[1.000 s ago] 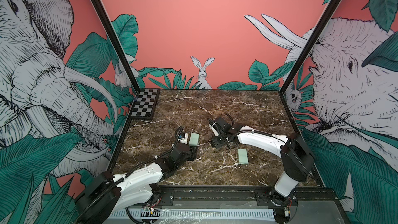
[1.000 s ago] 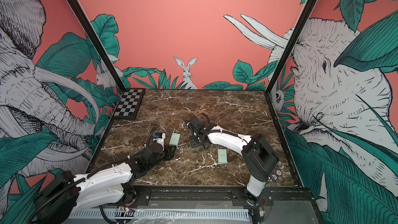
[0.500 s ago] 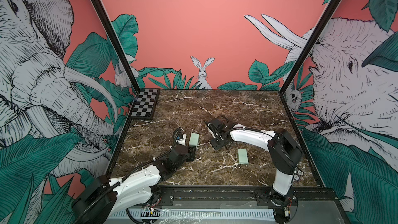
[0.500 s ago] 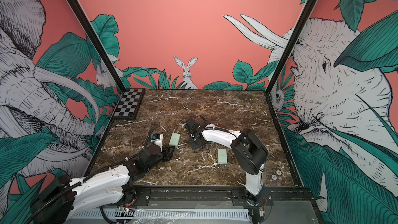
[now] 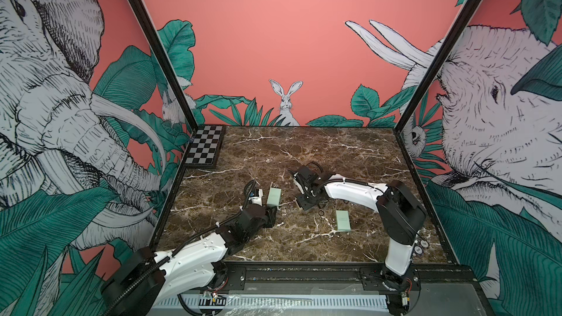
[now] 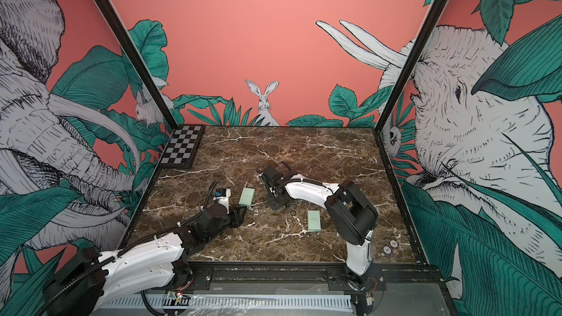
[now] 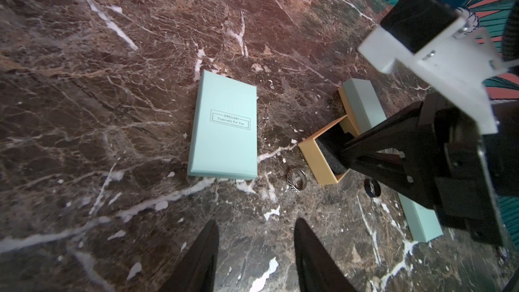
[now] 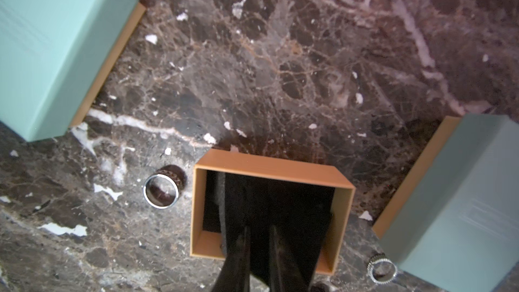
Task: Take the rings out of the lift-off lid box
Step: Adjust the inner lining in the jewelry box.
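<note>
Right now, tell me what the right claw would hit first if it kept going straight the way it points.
The right claw points down into the open box, so the black foam lining at its bottom likely comes first; remaining depth is unclear.

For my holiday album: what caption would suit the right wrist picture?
Right gripper inside the open tan box on the marble table; two rings lie outside, near mint-green boxes.

Printed in dark letters inside a thin double frame on the mint-green box [image 7: 224, 125] lying on the tabletop [image 7: 112, 80]: "JEWELLERY", and beneath it, "Especially For You".
</note>
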{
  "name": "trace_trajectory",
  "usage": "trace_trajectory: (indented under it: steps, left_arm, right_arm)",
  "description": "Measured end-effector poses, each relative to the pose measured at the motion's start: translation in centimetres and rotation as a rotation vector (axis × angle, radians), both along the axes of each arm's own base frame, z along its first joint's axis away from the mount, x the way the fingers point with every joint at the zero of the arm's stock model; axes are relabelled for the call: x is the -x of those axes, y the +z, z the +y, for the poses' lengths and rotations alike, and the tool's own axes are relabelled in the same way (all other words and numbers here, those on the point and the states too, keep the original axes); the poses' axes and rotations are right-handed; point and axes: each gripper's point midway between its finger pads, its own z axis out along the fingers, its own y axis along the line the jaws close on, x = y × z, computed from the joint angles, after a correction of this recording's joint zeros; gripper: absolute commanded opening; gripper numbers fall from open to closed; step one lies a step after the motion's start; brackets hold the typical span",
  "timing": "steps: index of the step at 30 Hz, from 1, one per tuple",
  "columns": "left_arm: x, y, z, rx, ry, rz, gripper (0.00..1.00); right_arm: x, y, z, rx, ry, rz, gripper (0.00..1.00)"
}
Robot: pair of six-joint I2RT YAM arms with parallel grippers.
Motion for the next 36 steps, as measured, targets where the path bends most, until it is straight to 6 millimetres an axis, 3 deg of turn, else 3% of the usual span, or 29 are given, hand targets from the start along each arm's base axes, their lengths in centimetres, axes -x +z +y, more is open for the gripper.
trace_trajectory:
  steps: [9, 23, 28, 36]
  left_arm:
    - [0.1, -0.6, 0.1, -0.014, -0.002, 0.014, 0.47]
    - [0.4, -1.3, -0.5, -0.015, -0.033, 0.033, 0.48]
    - [0.5, -1.6, -0.8, -0.013, -0.051, 0.041, 0.48]
    - [0.5, -1.3, -1.1, 0.001, -0.060, 0.036, 0.49]
  right_arm:
    - [-1.1, -0.1, 0.2, -0.019, 0.004, -0.027, 0.15]
    - [-0.6, 1.1, -0.7, 0.028, 0.065, -0.025, 0.06]
    - [-1.2, 1.8, 0.3, -0.001, 0.109, -0.050, 0.06]
    - [-1.2, 1.0, 0.4, -0.019, 0.143, -0.051, 0.05]
